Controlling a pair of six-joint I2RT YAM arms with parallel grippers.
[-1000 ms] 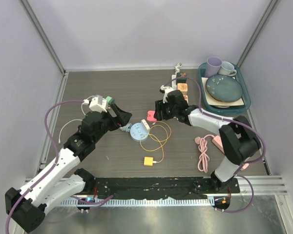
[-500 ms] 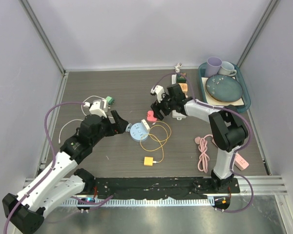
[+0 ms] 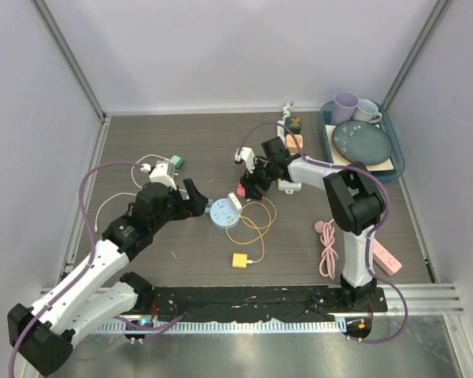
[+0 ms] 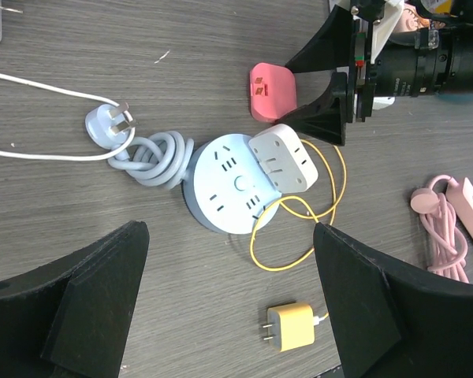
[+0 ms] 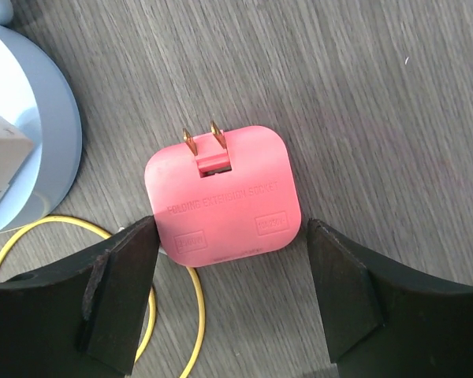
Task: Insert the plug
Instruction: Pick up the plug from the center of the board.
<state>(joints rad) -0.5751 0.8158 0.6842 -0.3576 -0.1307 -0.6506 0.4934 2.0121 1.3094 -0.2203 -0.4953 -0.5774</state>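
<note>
A pink folding plug adapter [image 5: 225,193] lies flat on the table with its two brass prongs [image 5: 201,140] pointing away. My right gripper [image 5: 232,291] is open just above it, one finger on each side of its near half, touching nothing. It also shows in the top view [image 3: 249,186]. A round pale-blue power socket [image 4: 225,185] sits left of the adapter, with a white multi-plug adapter [image 4: 282,157] on it. Its grey-blue plug [image 4: 109,126] and coiled cord lie beside it. My left gripper [image 4: 232,307] is open and empty, hovering near the socket [image 3: 221,214].
A yellow charger [image 4: 290,327] with a looped yellow cable [image 4: 299,228] lies near the socket. A pink power strip [image 3: 386,256] and its cord are at the right front. A teal tray [image 3: 396,167] with plate and cups stands back right. White plugs [image 3: 159,166] lie at the left.
My right gripper has shifted left and down over the pink adapter while its arm straightened. My left gripper has come down slightly toward the socket.
</note>
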